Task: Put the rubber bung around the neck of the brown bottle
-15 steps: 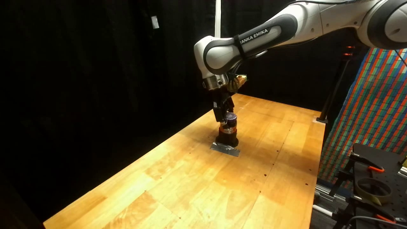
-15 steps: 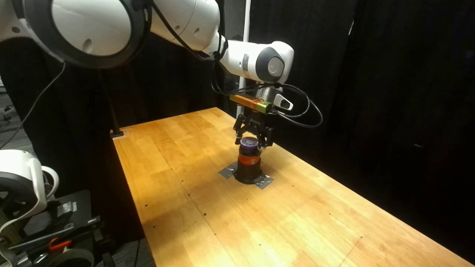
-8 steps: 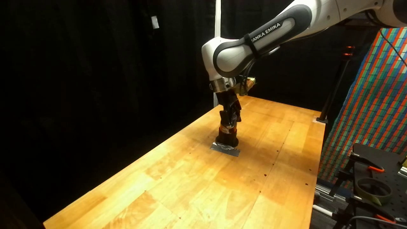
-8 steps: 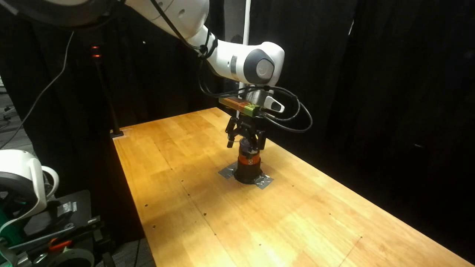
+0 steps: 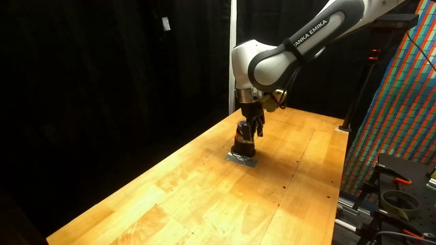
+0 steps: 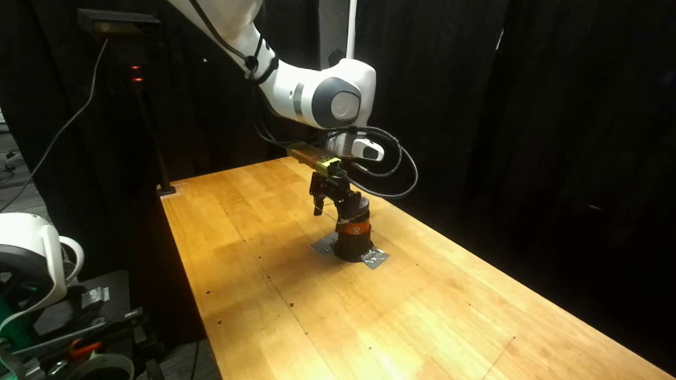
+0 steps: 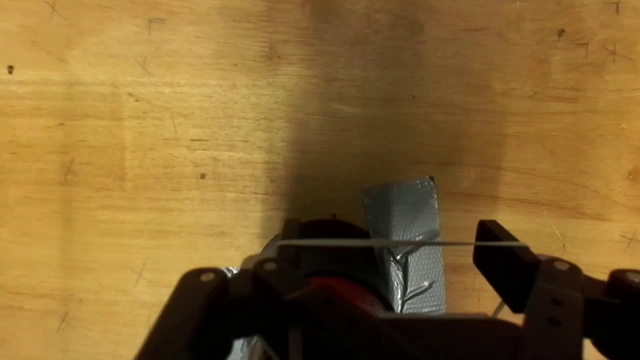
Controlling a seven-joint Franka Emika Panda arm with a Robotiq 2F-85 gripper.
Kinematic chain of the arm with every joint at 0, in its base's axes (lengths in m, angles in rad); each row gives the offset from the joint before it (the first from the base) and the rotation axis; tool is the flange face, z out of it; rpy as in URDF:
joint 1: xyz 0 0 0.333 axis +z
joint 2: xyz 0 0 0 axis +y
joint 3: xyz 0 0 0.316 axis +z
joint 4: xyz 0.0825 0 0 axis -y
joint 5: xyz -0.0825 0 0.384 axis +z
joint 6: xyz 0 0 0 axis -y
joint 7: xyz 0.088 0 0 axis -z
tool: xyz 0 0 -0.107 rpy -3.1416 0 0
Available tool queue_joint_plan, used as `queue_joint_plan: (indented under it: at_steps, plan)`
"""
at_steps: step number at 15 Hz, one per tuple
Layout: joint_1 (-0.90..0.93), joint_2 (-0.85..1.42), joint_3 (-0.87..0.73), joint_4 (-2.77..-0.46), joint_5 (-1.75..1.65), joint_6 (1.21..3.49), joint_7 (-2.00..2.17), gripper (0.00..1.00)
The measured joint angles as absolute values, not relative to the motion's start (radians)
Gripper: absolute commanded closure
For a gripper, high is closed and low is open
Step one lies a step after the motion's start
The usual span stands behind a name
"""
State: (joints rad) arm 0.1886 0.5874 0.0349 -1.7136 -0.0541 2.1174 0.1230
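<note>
The brown bottle (image 5: 240, 137) shows in both exterior views (image 6: 357, 228) as a dark bottle with an orange label and purplish top. It stands in a black holder (image 6: 353, 247) and leans slightly away from my gripper. In the wrist view only its reddish edge (image 7: 345, 292) shows. My gripper (image 6: 331, 215) is open beside the bottle, one finger against or just before its side. A thin pale rubber band (image 7: 330, 243), apparently the bung, is stretched between the fingers (image 7: 395, 245). A thin line crosses the bottle's upper part; I cannot tell whether the band goes around it.
Grey tape (image 5: 241, 160) fixes the holder to the wooden table (image 5: 218, 204). A black post (image 6: 166, 190) stands at a table corner. A dark cart with a tape roll (image 5: 400, 204) stands beside the table. A cable loop (image 6: 414, 174) hangs from my wrist.
My gripper has moved sideways from above the bottle, left in an exterior view and right in another. The bottle's top has shifted the opposite way, so it leans. The fingers stay open.
</note>
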Motion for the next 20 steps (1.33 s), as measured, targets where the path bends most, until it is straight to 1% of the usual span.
queue_joint_plan:
  at_steps: [1,4,5,7,8,9,12,16,20]
  plan:
    - [0.193,0.564,0.033,-1.760,-0.070,2.178,0.147,0.51]
    - [0.213,0.491,0.021,-1.906,-0.128,2.344,0.234,0.73]
    - [0.220,0.466,0.016,-1.954,-0.149,2.390,0.266,0.78]
    - [0.235,0.416,0.002,-2.047,-0.190,2.470,0.331,0.82]
    - [0.243,0.393,-0.006,-2.089,-0.211,2.504,0.365,0.85]
    - [0.251,0.372,-0.014,-2.126,-0.233,2.535,0.399,0.81]
    - [0.275,0.327,-0.040,-2.205,-0.313,2.617,0.488,0.78]
    - [0.316,0.306,-0.101,-2.269,-0.479,2.755,0.627,0.79]
    - [0.403,0.306,-0.237,-2.313,-0.781,2.938,0.865,0.79]
